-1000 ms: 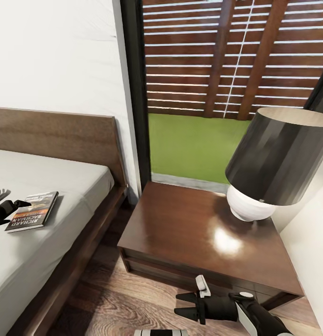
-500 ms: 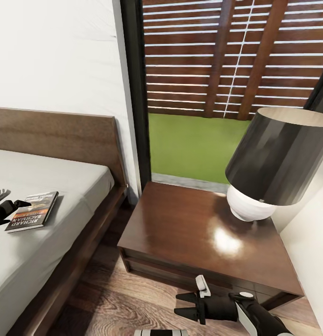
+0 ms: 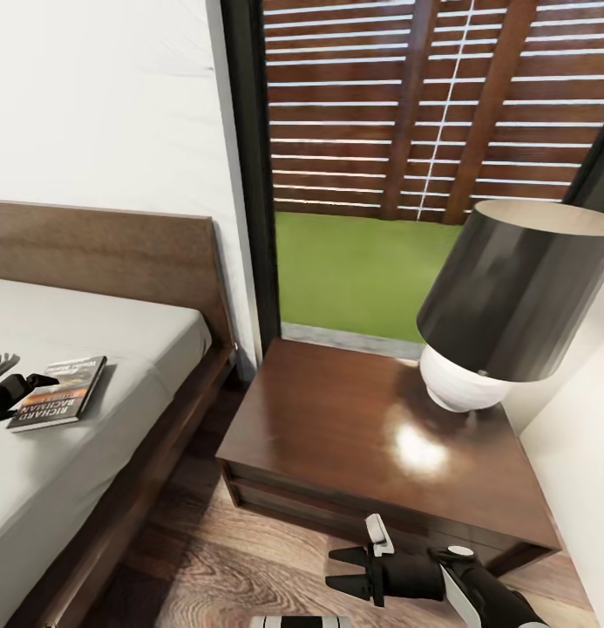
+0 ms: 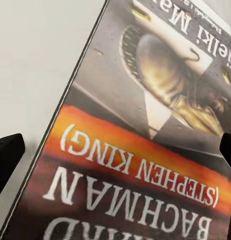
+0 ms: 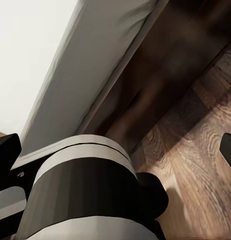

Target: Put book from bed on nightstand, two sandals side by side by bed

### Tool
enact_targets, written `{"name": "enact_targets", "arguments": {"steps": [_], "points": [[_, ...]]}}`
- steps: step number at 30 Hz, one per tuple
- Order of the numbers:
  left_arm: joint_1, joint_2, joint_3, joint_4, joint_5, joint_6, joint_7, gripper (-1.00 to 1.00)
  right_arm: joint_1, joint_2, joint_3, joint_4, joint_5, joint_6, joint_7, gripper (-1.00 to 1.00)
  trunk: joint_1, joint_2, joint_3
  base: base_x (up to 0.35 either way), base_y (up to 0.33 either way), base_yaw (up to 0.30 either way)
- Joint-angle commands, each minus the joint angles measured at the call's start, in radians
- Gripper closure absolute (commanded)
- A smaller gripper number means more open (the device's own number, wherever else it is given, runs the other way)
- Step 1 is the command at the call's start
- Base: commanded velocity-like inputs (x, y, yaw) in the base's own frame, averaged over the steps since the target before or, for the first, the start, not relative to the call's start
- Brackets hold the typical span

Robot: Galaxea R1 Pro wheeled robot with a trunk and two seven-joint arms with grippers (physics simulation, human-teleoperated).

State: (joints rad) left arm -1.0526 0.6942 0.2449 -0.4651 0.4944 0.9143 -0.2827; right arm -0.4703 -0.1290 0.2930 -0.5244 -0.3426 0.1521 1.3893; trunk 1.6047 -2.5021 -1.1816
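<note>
The left tool is hovering with its fingers spread wide at the near edge of the book, gripping nothing. The book is lying flat on the bed, on its plain grey mattress, well apart from the nightstand. The right tool is hanging with fingers parted, empty, over the wood-grain floor in front of the nightstand.

The book is looking thin, light and somewhat bendy, with a glossy, probably slick cover; pinching across one edge, near the spine, seems wisest. The nightstand's tabletop is shining dark red-brown beside the lamp, with its black shade and round white base.
</note>
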Motion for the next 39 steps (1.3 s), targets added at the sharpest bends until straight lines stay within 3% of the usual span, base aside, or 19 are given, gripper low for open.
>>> {"name": "enact_targets", "arguments": {"steps": [1, 39], "points": [[0.0, -0.001, 0.003, 0.003, -0.013, 0.011, -0.001, -1.0, -0.001, -0.001, 0.007, 0.0, -0.011, 0.011, 0.0, -1.0, 0.0, 0.0, -0.001, -0.085, -0.157, 0.0], [0.0, 0.001, 0.003, 0.003, -0.013, 0.011, -0.001, -1.0, -0.001, -0.001, 0.007, 0.0, -0.01, 0.011, 0.0, -1.0, 0.0, 0.0, -0.001, -0.012, -0.022, 0.0]]}}
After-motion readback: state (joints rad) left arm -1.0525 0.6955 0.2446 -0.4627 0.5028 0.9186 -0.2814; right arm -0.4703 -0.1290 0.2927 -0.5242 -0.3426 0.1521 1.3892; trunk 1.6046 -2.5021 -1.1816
